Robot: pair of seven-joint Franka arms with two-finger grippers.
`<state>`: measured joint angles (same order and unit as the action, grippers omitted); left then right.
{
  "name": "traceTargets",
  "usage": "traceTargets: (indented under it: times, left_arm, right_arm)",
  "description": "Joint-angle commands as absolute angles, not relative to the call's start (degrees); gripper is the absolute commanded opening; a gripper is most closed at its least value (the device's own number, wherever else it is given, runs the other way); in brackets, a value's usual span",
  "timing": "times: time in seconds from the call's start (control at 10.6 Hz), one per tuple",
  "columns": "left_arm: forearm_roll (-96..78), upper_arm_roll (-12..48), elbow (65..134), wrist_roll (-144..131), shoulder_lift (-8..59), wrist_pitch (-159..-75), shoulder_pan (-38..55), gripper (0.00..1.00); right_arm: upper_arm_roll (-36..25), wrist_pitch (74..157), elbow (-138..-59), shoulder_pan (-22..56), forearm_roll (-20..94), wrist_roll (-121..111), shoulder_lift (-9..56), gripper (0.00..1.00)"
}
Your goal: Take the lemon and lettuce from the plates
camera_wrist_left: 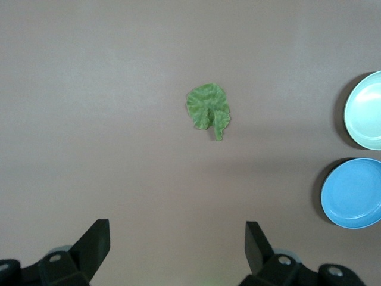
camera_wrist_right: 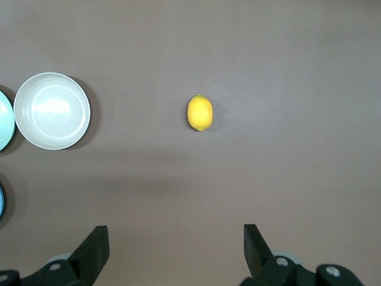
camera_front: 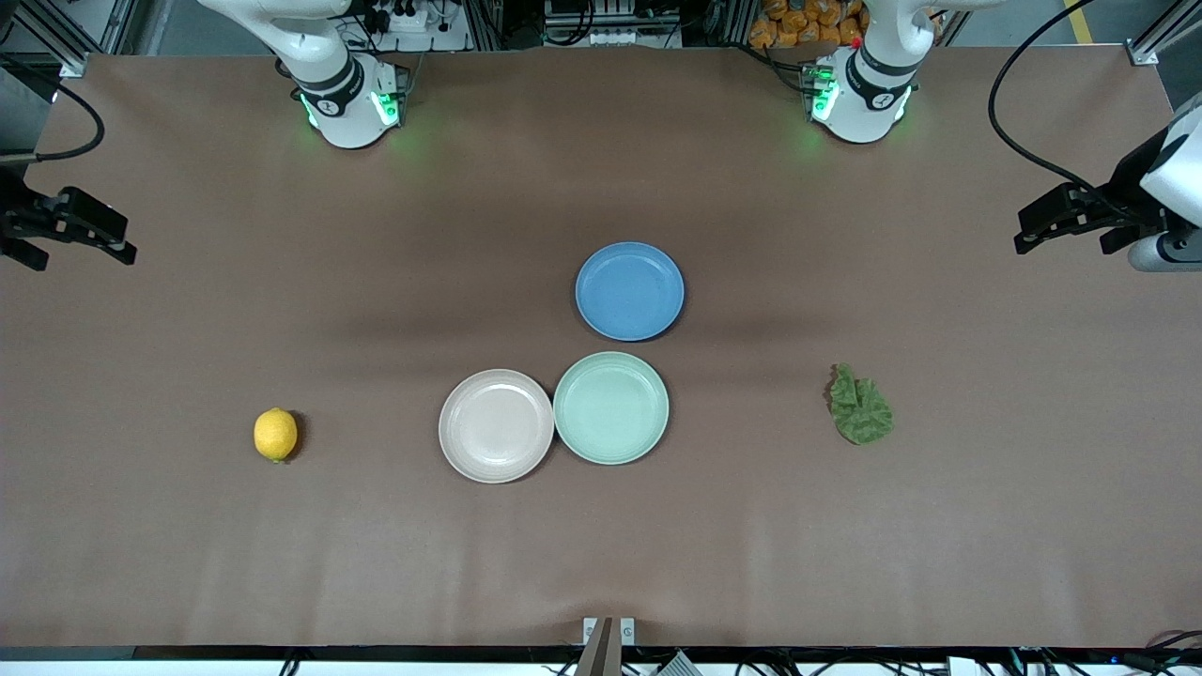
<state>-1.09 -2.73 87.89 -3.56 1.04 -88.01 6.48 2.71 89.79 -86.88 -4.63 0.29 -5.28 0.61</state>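
Observation:
The lemon point(camera_front: 275, 435) lies on the bare table toward the right arm's end, apart from the plates; it also shows in the right wrist view point(camera_wrist_right: 200, 112). The lettuce point(camera_front: 860, 407) lies flat on the table toward the left arm's end, and shows in the left wrist view point(camera_wrist_left: 208, 109). The beige plate point(camera_front: 496, 425) and the mint plate point(camera_front: 610, 407) sit touching side by side, both empty. My right gripper point(camera_front: 108, 239) hangs open and empty over its end of the table point(camera_wrist_right: 175, 233). My left gripper point(camera_front: 1038, 230) hangs open and empty over the other end point(camera_wrist_left: 177, 229).
An empty blue plate point(camera_front: 629, 291) sits just farther from the front camera than the mint plate. The brown table top point(camera_front: 376, 282) is wide and flat. The arm bases stand along its back edge.

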Motion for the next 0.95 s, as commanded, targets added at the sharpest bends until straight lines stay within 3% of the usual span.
traceTargets:
  times: [0.0,0.85]
  left_arm:
    - [0.2,-3.6,88.8,-3.1,0.5,-89.2,7.4,1.00]
    - [0.4,-2.9,88.7,-3.2,0.7,-89.2,6.7,1.00]
  right_arm:
    - [3.2,87.7,-86.8,-5.7,0.4,-5.3,-0.5,1.00]
    - [3.4,88.0,-86.9,-5.6,0.6,-5.0,-0.9,1.00]
